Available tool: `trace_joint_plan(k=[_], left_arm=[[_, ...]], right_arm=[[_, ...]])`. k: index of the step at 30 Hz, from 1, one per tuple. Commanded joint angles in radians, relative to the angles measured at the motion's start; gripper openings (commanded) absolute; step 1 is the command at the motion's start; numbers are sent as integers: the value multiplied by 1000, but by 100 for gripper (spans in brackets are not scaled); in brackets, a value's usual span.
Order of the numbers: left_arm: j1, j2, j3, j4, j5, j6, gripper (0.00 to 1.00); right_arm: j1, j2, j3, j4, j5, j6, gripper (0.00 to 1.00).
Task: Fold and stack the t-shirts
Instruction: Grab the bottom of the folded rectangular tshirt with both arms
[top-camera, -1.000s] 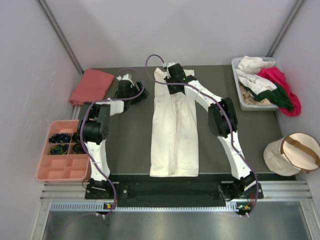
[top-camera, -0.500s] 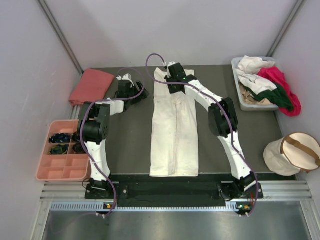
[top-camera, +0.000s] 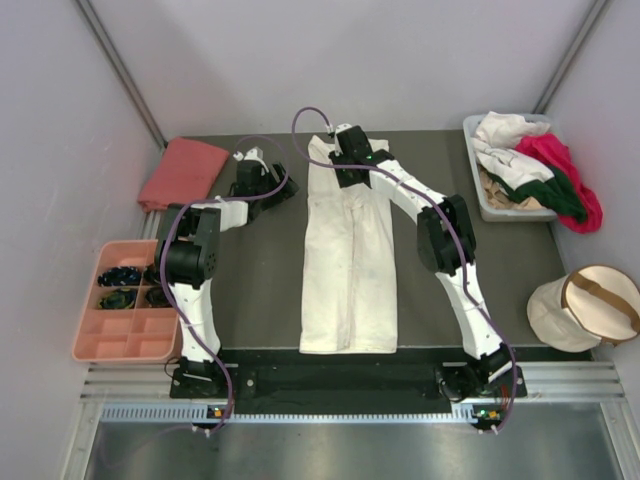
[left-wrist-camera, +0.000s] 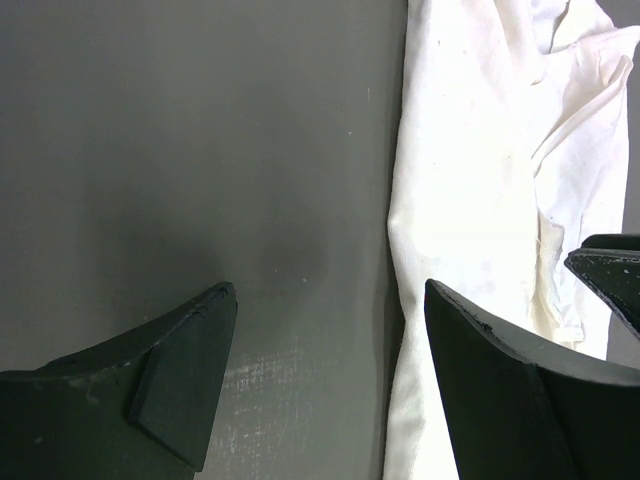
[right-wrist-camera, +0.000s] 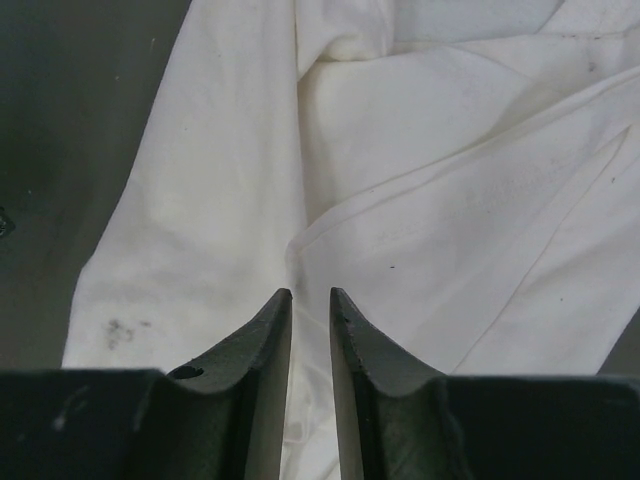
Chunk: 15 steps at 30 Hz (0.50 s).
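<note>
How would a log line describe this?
cream-white t-shirt: folded lengthwise | left gripper: open, beside it | right gripper: nearly shut at its far end

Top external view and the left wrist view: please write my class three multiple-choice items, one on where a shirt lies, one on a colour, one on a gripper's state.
1. Where does the salmon-pink shirt lie on the table?
A. far left corner
B. near right corner
C. the middle

2. What colour is the long shirt laid down the table's middle?
A. dark green
B. magenta
C. cream-white

3. How is the left gripper?
A. shut on a shirt
B. open over bare table
C. shut on nothing

Answers:
1 A: in the top view it sits folded at the far left corner.
2 C: the long strip of cloth is cream-white.
3 B: the left wrist view shows its fingers wide apart with dark table between them.
</note>
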<state>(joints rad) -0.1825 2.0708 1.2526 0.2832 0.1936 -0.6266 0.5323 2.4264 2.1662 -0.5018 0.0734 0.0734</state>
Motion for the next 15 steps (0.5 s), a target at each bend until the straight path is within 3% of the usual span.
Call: trace_joint_plan(k=[1, 15], left_arm=[[-2, 25, 13, -13, 4, 1, 81], [-2, 26, 10, -10, 3, 1, 80]], right_arm=[[-5, -44, 7, 37, -12, 6, 25], [-5, -20, 6, 36, -18, 14, 26]])
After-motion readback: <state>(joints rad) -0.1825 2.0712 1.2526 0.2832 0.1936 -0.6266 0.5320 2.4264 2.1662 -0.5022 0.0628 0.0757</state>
